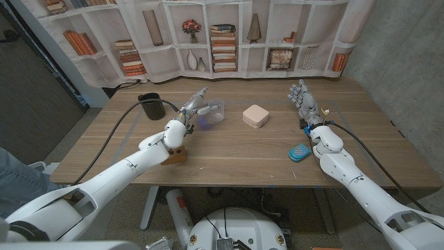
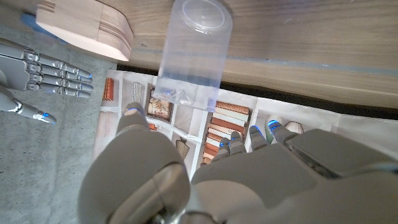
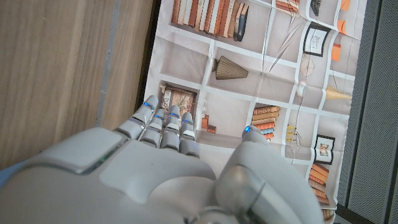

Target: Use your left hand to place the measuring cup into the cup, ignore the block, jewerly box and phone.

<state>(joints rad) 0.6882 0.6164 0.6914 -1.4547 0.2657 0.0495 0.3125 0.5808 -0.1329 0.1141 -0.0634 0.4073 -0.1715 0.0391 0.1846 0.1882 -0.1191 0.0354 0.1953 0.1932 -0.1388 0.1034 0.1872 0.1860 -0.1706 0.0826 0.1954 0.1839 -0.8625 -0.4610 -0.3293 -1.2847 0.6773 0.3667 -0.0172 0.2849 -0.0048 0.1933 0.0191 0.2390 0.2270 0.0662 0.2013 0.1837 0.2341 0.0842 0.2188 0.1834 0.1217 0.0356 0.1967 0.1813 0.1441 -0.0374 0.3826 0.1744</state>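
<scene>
Now left hand (image 1: 192, 109) nears measuring cup (image 1: 216, 111).

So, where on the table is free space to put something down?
Bare wood lies between the jewelry box and the right hand, and along the near edge between the block and phone. It is crowded around the left hand, measuring cup and black cup.

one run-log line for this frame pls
left hand: at measuring cup, grip unclear | right hand: open, idle | cup: empty-handed, far left | measuring cup: on table, not placed
</scene>
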